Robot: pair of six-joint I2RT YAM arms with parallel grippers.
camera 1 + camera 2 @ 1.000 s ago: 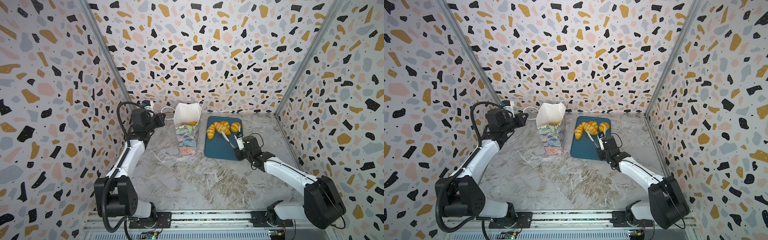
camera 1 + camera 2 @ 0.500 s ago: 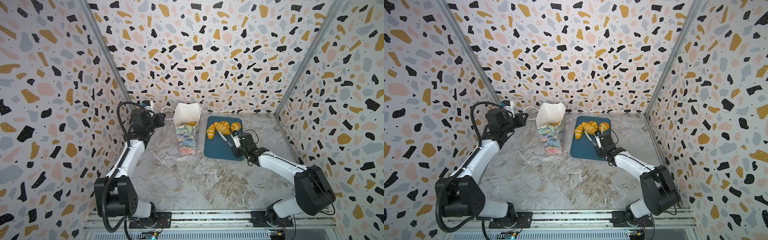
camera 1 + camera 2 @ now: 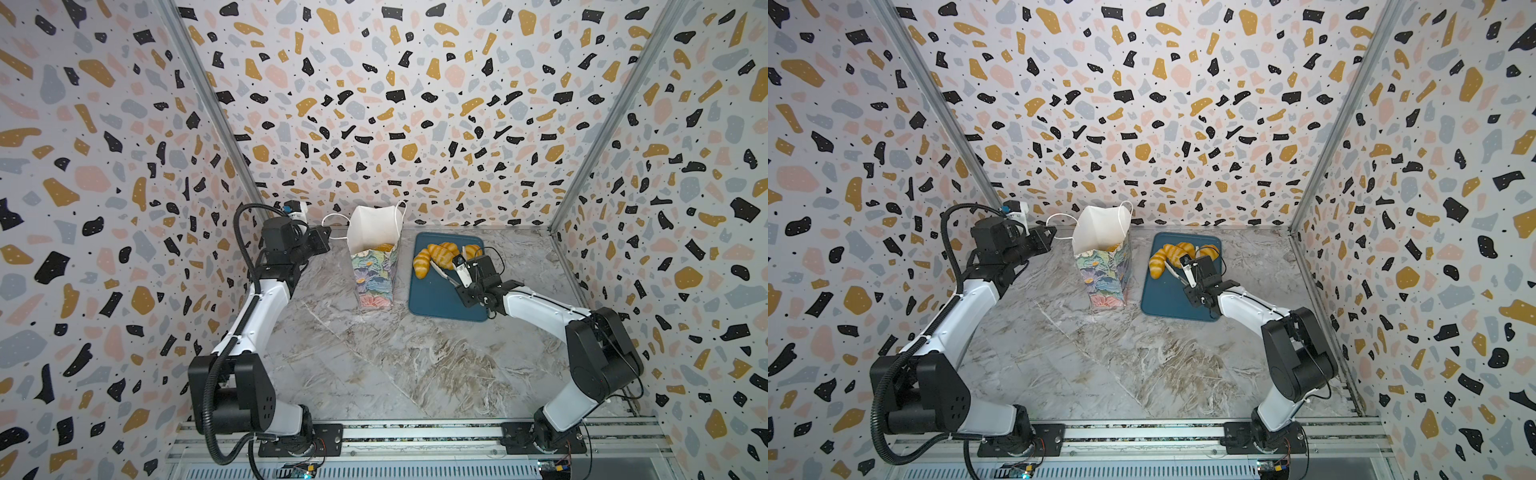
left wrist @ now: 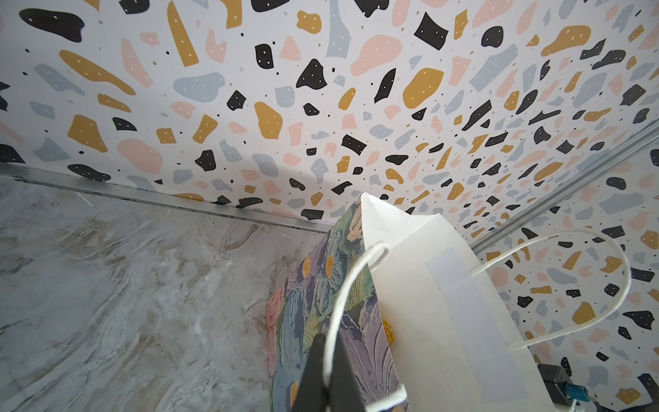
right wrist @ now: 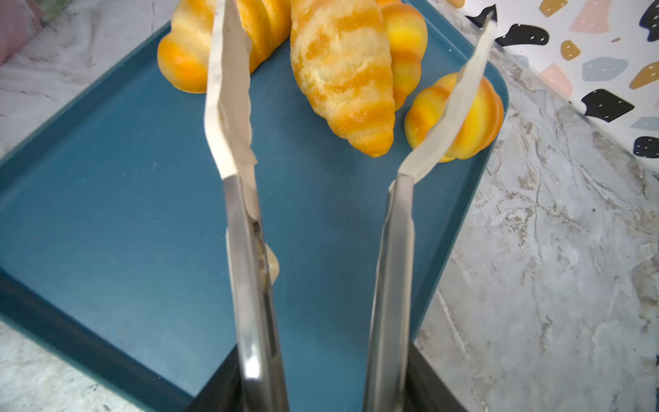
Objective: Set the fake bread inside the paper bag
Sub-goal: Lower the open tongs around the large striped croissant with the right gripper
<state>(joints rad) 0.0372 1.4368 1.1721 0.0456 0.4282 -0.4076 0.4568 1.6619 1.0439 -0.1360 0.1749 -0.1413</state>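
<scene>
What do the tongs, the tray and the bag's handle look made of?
Tongs: metal arms, probably steel; grey sheen; cream-white scalloped tips, likely plastic or silicone. Tray: likely plastic; even matte dark blue, rounded moulded rim. Handle: white twisted cord, fibre unclear; strands show at its end.

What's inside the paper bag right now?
In both top views a golden bread piece shows inside the paper bag, just above its front wall. That wall hides everything lower, so the count is unknown.
</scene>
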